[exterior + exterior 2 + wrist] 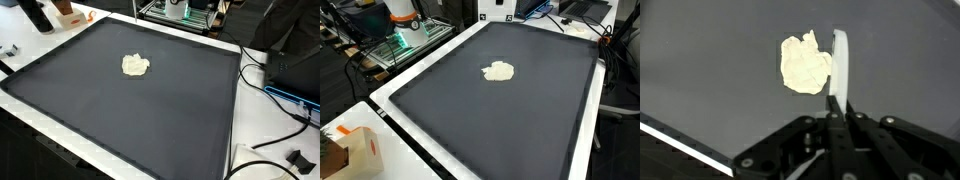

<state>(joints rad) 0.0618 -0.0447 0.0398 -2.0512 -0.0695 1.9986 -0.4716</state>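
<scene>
In the wrist view my gripper (837, 110) comes up from the bottom edge, its two black fingers pressed together on a thin white strip (841, 62) that sticks out ahead of them. Just left of the strip, down on the dark grey mat (710, 70), lies a crumpled cream-coloured lump (805, 65). The lump (135, 65) rests alone on the mat (150, 110) in both exterior views, a little toward one end (499, 71). The gripper hangs well above the mat and does not show in either exterior view.
A white table rim (60, 140) frames the mat. A cardboard box (355, 150) stands on one corner. Cables (275, 125) and a black connector (298, 158) lie along one side. A rack with green lights (395, 45) stands beyond the table.
</scene>
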